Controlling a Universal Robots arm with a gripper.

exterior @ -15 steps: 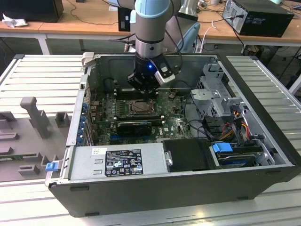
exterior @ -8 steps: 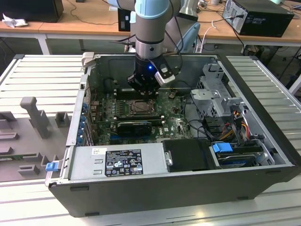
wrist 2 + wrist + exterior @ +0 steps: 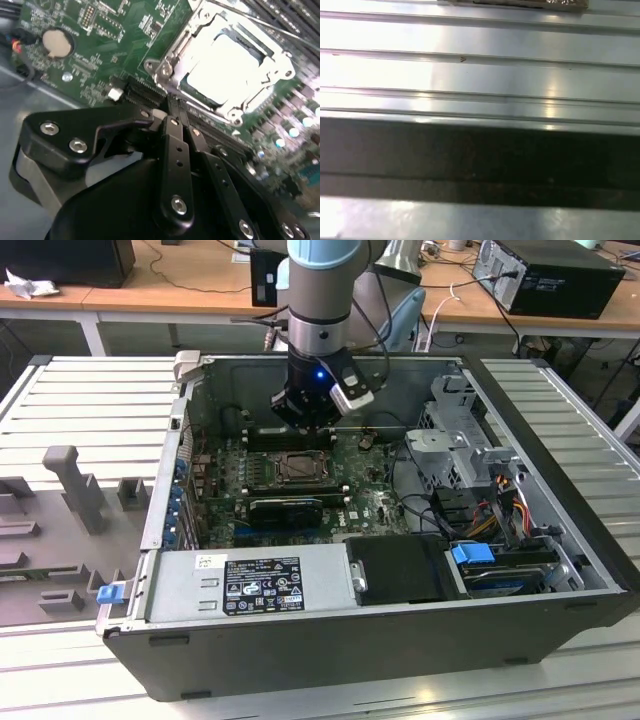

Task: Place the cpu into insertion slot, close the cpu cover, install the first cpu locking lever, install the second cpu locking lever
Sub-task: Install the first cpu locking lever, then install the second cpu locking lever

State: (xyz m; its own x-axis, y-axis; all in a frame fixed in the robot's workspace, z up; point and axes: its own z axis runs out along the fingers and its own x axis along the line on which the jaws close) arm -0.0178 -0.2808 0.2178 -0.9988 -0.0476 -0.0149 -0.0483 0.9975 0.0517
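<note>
Three cameras around an open computer case

The exterior view looks down from high above the computer case [image 3: 400, 640]; the second wrist view looks closely past the gripper [image 3: 172, 112] at its motherboard [image 3: 95, 55], which both share; the first wrist view faces ribbed metal [image 3: 480, 75].

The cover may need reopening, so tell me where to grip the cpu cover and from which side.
Take the cpu cover by a rim edge, coming from above: it lies flat over the cpu, a thin frame with an open centre, so only its outer edges likely offer a hold.
</note>
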